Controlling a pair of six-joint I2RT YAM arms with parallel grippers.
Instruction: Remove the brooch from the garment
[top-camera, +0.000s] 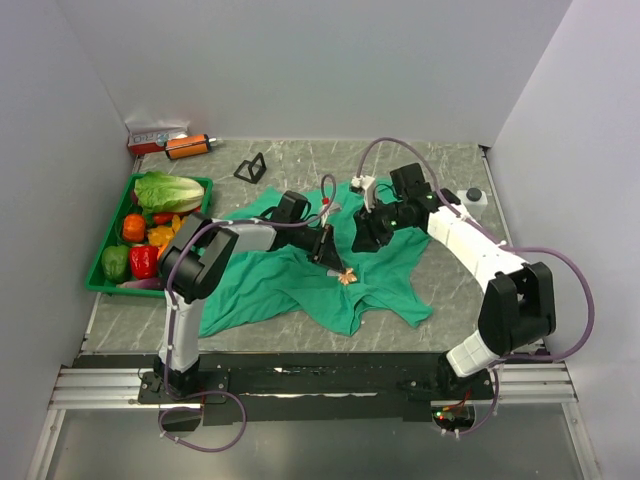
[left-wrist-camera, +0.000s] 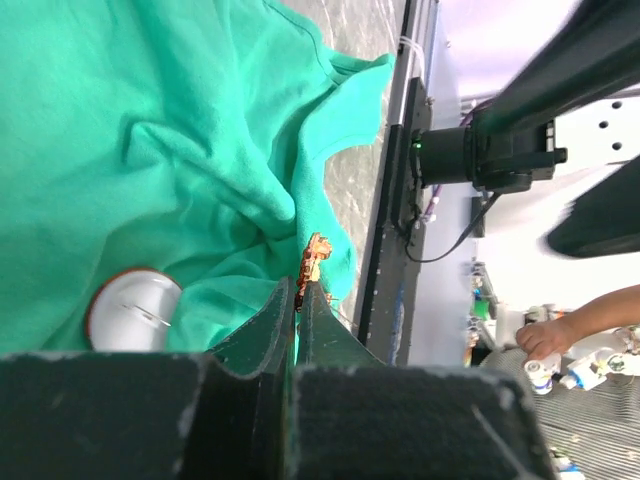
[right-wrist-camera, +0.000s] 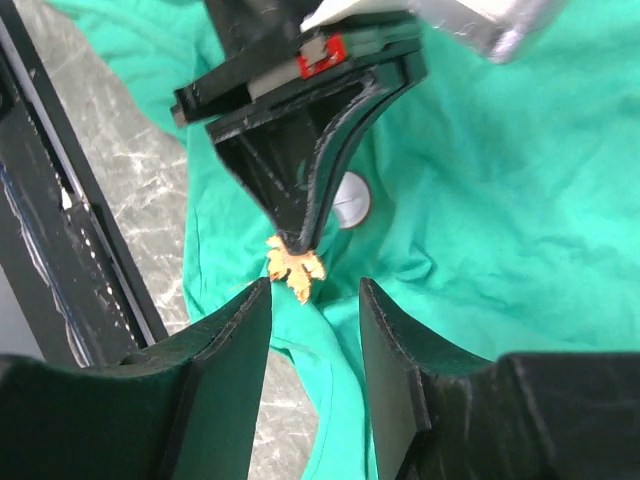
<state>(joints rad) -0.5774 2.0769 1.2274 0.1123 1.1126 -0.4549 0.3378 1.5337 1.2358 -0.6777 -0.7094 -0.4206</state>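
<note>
The brooch (right-wrist-camera: 294, 265) sat at a raised fold of the teal garment (top-camera: 270, 285), near the middle of the cloth's near edge. The left pincer (right-wrist-camera: 296, 240) was pressed together on the brooch, pinching only its upper edge. Whether its pin was free of the cloth could not be told. Just beside the brooch, the right pincer (right-wrist-camera: 315, 288) stood spread, one finger to either side and slightly short of it, with nothing between them. A little beyond the brooch, a white disc (right-wrist-camera: 350, 200) lay on the fabric (its purpose was unclear). The grey counter (top-camera: 130, 320) showed around the garment.

The main risk seemed to lie in the thin grip. With so little of the ornament between the fingers, a pull could let it slip out and drop into the folds. If the pin was caught in the weave, lifting would probably drag the soft cloth up with the brooch rather than part them. The right pincer, if it closed from there, might catch the brooch or the left fingertips instead of the fabric.
</note>
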